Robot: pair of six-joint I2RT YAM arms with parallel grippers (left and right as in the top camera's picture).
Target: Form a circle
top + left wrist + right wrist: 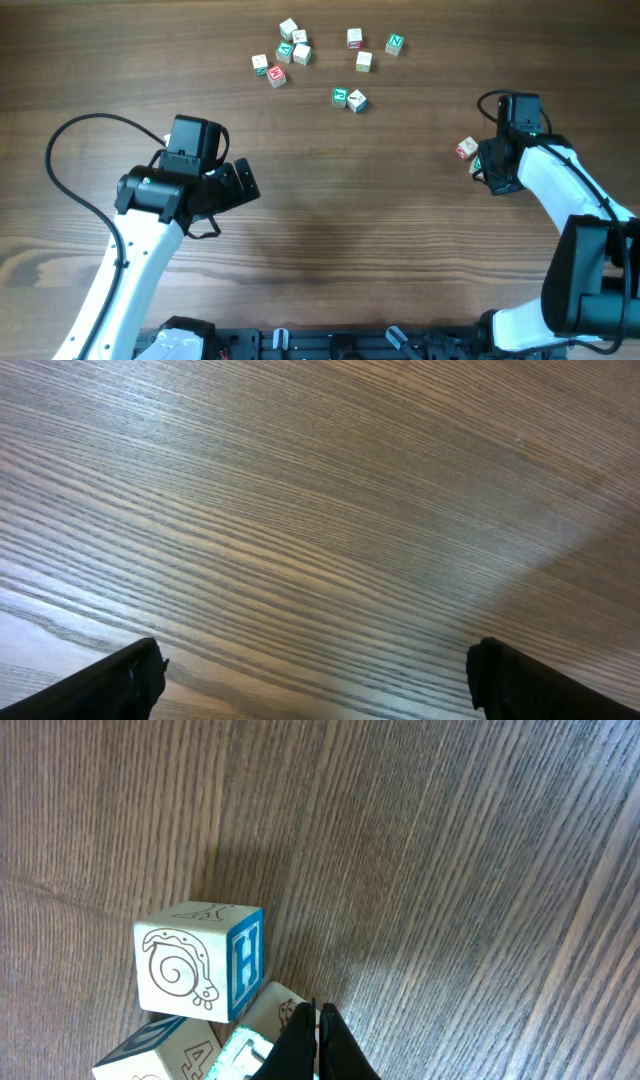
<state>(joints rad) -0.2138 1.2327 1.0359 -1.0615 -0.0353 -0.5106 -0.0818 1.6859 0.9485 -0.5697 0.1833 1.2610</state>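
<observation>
Three small wooden letter cubes sit tight together at the table's right. In the overhead view one red-and-pale cube (467,149) shows, with a green edge beside it. The right wrist view shows a snail cube with a blue H (195,965), a second cube with a blue top (150,1055), and a pale cube with a green face (270,1020). My right gripper (318,1012) is shut with nothing between its fingers. Its tips are over the pale cube, at the group's right side (481,166). My left gripper (243,183) stands open over bare wood (315,670), far from any cube.
A loose scatter of several like cubes (300,52) lies at the back of the table, spreading right to a green-faced one (395,43). Two more (349,98) lie a little nearer. The wooden table (350,220) runs between the arms.
</observation>
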